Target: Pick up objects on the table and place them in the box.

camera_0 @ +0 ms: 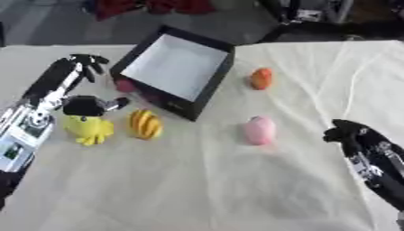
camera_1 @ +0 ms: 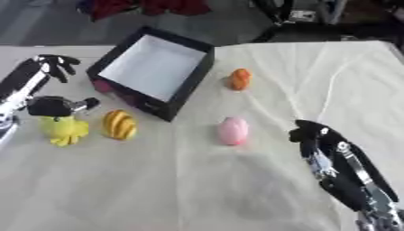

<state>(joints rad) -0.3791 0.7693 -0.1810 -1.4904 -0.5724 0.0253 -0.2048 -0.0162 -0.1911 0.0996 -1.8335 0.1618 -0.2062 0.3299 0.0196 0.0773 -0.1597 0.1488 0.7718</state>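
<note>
A black box with a white bottom stands askew at the back centre. On the cream cloth lie a yellow toy, a yellow-orange striped object, a pink object and an orange object. My left hand reaches in from the lower left, open. Its fingers stretch toward the box's left side, and its thumb hangs just over the yellow toy. My right hand sits at the lower right, relaxed and holding nothing, a little right of the pink object.
A magenta patch shows at the box's near left wall; I cannot tell what it is. Beyond the table's far edge are red cloth and black stand legs.
</note>
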